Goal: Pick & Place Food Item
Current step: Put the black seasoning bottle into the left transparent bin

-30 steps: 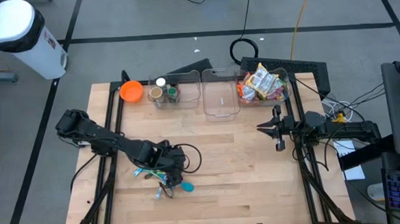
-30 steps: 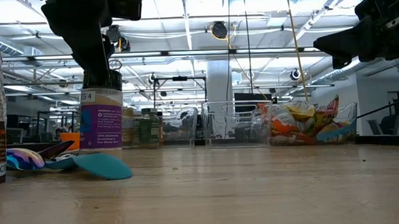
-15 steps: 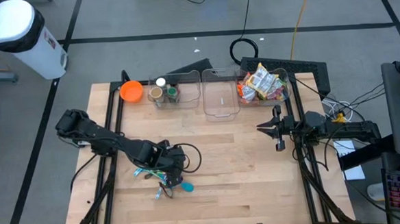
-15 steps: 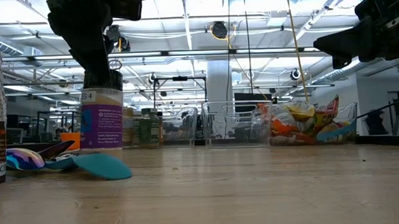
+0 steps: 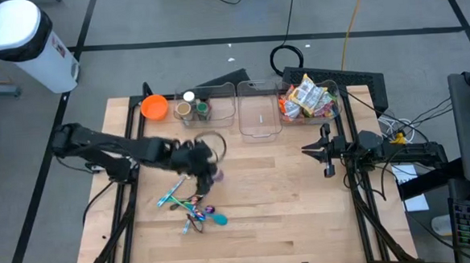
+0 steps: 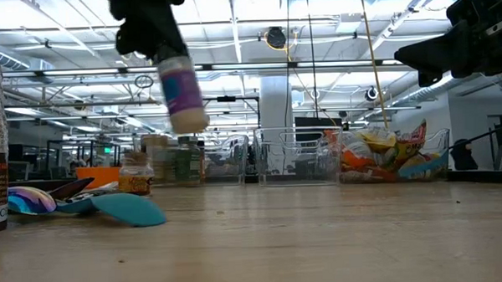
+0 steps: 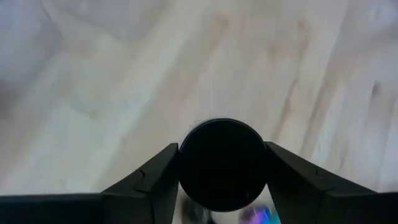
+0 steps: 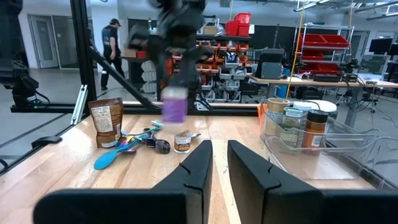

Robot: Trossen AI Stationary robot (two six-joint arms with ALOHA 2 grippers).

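Left tool (image 5: 207,171) grips spice jar (image 6: 181,95) above table (image 5: 304,216)

High view: overhead, straight down on the whole worktop (image 5: 302,184). Low view: worktop level, facing the room. Left wrist view: close, downward over boards. Right wrist view: level, across worktop. Shared: the clear bins (image 5: 258,106).

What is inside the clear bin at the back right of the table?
The clear bin holds colourful snack packets, piled above its rim. The low view shows them through the wall. What lies under the pile is covered and cannot be seen.
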